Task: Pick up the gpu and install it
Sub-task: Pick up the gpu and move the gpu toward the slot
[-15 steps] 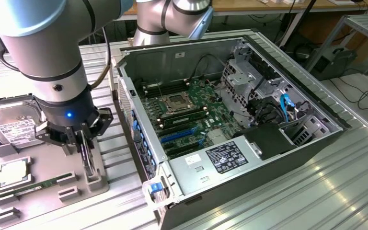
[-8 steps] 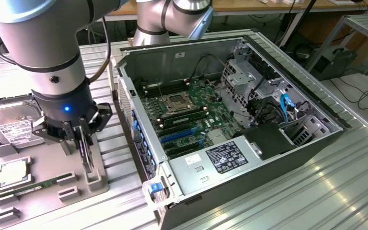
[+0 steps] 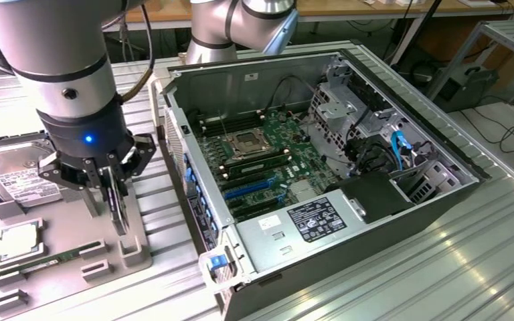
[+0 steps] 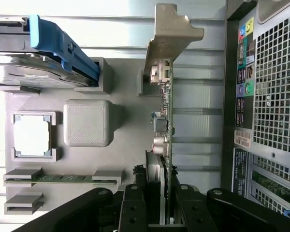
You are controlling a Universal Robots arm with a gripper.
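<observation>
The gpu (image 3: 116, 208) stands on edge, thin and dark, over the grey parts tray (image 3: 69, 267) at the exterior view's left. My gripper (image 3: 107, 179) is shut on it from above, one finger on each face. In the wrist view the gpu (image 4: 165, 121) runs away from my gripper (image 4: 159, 210), showing its green board edge, and its silver end bracket (image 4: 171, 36) sits at the far end. The card's lower edge hangs just above the tray's grey holder posts (image 3: 133, 251).
The open computer case (image 3: 417, 200) lies on the exterior view's right, its motherboard (image 3: 266, 157) and blue card slots (image 3: 243, 190) exposed. On the tray lie a silver hard drive (image 3: 16, 177), a processor (image 3: 21, 241) and a green memory stick (image 3: 47, 261). The case's rear panel (image 4: 270, 96) is close beside the card.
</observation>
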